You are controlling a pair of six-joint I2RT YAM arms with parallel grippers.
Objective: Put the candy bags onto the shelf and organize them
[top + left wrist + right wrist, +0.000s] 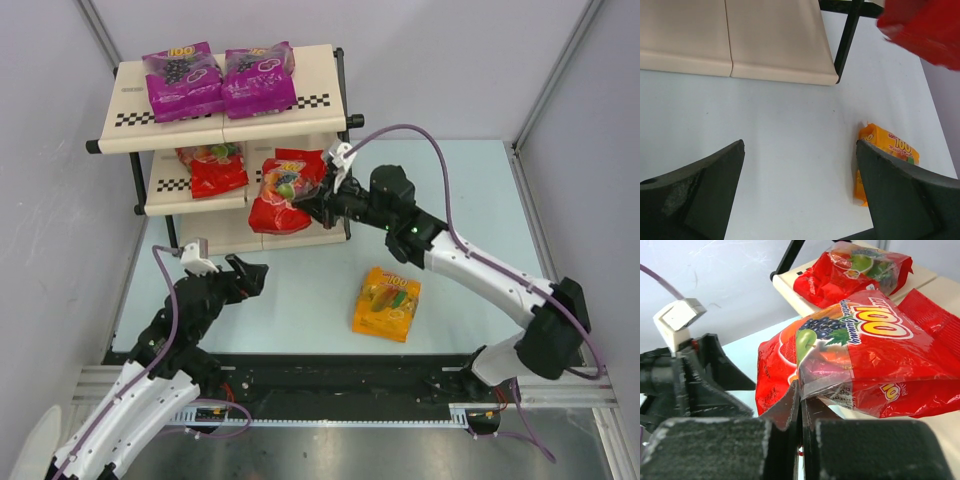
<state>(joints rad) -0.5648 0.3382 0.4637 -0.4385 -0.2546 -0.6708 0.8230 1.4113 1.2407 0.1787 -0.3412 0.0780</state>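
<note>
The shelf (320, 80) stands at the far left. Two magenta-purple bags (182, 80) (260, 78) lie on its top board. One red bag (213, 168) lies on the middle board's left half. My right gripper (318, 196) is shut on the edge of the second red bag (285, 190) and holds it over the middle board's right half; in the right wrist view this bag (865, 355) is pinched between the jaws. The orange-yellow bag (387, 303) lies on the table, also in the left wrist view (887, 150). My left gripper (255, 277) is open and empty.
The shelf's bottom board (775, 45) and a black frame leg (846, 40) lie ahead of the left gripper. Grey walls enclose the table on three sides. The left arm's gripper also shows in the right wrist view (695, 380).
</note>
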